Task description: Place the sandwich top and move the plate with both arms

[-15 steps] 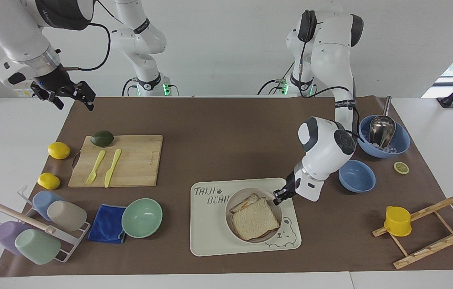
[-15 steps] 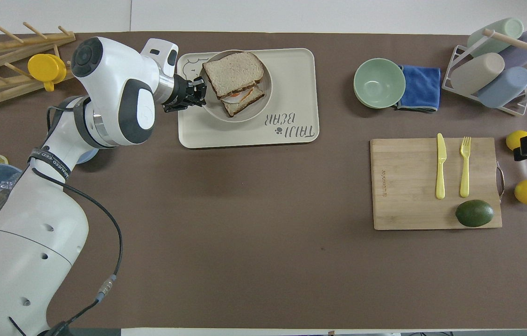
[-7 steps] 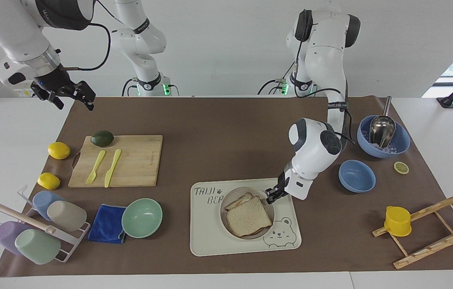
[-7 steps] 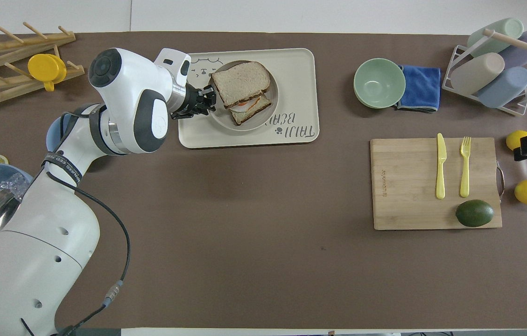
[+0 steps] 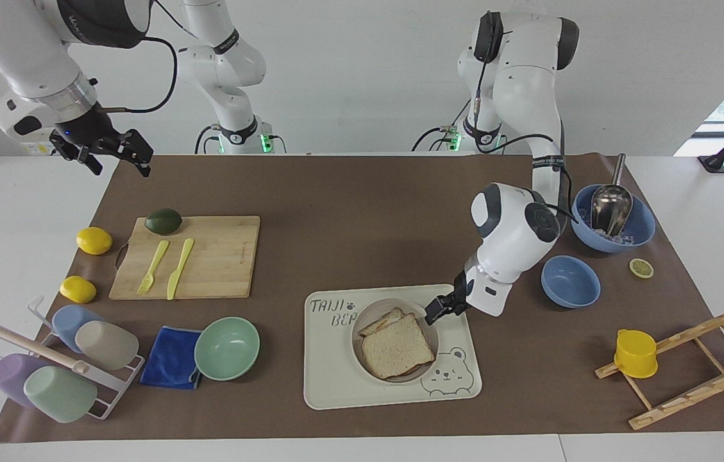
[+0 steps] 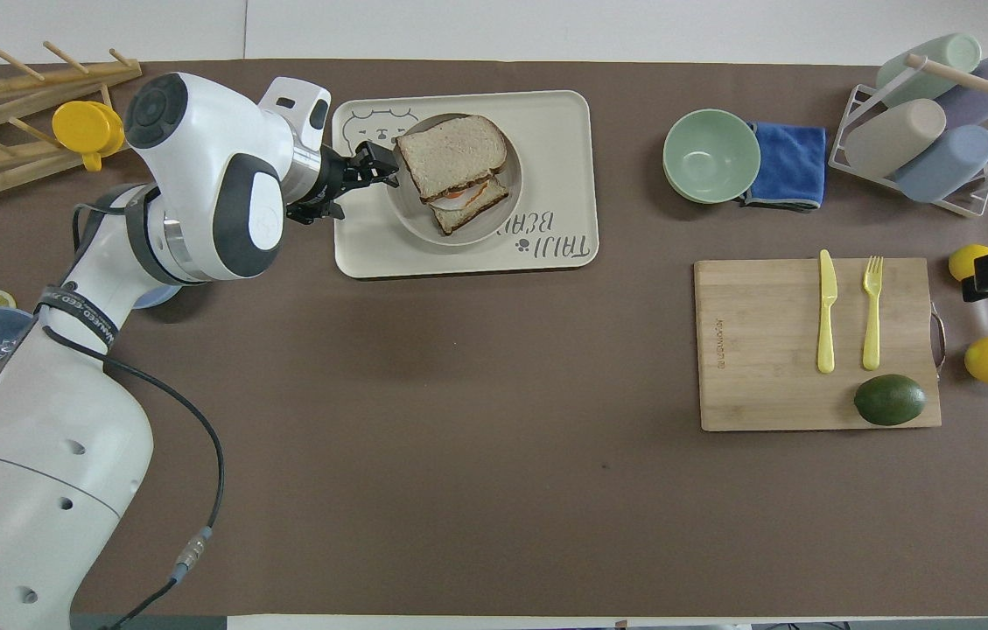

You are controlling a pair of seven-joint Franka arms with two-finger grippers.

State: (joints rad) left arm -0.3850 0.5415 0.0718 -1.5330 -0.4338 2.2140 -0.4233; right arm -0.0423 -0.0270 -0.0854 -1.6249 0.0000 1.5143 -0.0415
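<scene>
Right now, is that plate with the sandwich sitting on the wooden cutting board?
No, the plate sits on the cream tray with the bear drawing, while the cutting board holds only a knife, a fork and an avocado.

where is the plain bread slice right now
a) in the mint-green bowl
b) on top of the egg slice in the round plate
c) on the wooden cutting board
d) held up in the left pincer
b: the sandwich top lies on the egg-bearing slice inside the plate on the bear tray, with the left pincer at the plate's rim.
</scene>
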